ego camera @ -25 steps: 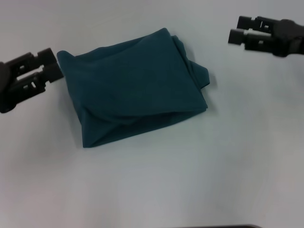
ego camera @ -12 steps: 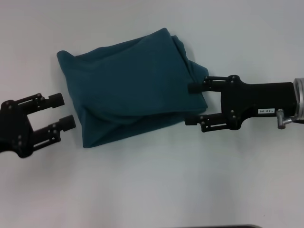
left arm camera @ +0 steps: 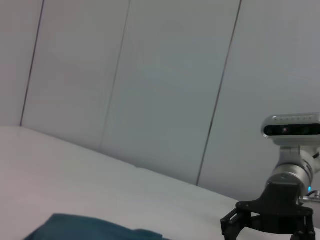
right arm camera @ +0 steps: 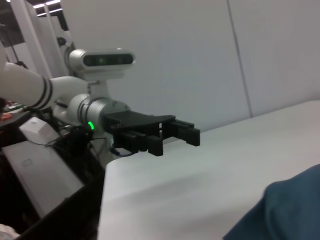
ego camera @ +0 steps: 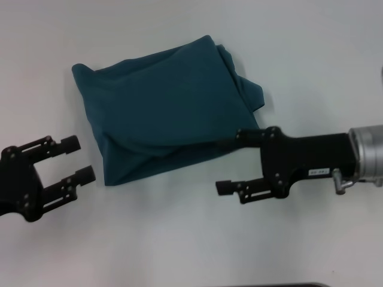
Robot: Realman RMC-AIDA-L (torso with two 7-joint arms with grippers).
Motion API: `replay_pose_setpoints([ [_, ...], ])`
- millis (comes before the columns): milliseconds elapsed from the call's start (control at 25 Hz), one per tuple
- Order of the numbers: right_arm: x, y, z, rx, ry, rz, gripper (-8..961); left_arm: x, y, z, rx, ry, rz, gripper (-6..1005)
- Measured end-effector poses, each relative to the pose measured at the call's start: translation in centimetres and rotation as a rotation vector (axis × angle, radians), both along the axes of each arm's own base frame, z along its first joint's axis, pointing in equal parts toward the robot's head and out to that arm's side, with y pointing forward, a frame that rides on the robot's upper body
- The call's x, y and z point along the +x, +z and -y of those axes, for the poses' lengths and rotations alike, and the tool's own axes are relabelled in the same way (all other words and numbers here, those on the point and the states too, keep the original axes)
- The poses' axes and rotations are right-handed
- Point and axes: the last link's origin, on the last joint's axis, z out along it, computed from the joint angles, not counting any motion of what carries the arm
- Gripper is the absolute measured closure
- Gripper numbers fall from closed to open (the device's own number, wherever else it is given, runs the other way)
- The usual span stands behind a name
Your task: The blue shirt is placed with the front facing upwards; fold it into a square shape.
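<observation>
White surface (ego camera: 179, 239) carrying folded blue shirt (ego camera: 167, 113); left gripper (ego camera: 78, 160) and right gripper (ego camera: 230, 164) both sitting spread, flanking near edge.

Soft, even light from above; the plain white counter (ego camera: 179, 239) is bright, shadows faint, edges slightly blurred.

**Count: one shirt, two pincers, one bench**

One blue shirt (ego camera: 167, 107) lies folded into a single bundle on one white bench (ego camera: 179, 239). Two black pincers are in sight: the left pincer (ego camera: 75, 159) and the right pincer (ego camera: 234, 161), each with two fingers spread apart. Each wrist view shows one camera head on the opposite arm.
</observation>
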Motion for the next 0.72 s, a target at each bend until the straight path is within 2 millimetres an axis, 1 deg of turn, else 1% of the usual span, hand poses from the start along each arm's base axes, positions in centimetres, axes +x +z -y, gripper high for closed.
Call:
replay_pose_setpoints([
  [160, 0.1, -1.1, 0.3, -0.031, -0.023, 0.012, 82, -0.5, 0.3, 0.4, -0.067, 0.021, -0.022, 384],
  [280, 0.1, -1.3, 0.1, -0.047, -0.052, 0.026, 82, -0.7, 0.4, 0.3, -0.106, 0.037, -0.046, 383],
  [520, -0.3, -0.5, -1.1, -0.081, -0.085, 0.077, 83, 0.2, 1.3, -1.5, -0.224, 0.052, -0.134, 383],
  [720, -0.7, -0.4, -2.0, -0.057, -0.087, 0.093, 83, 1.0, 0.8, -2.2, -0.259, 0.020, -0.164, 386],
])
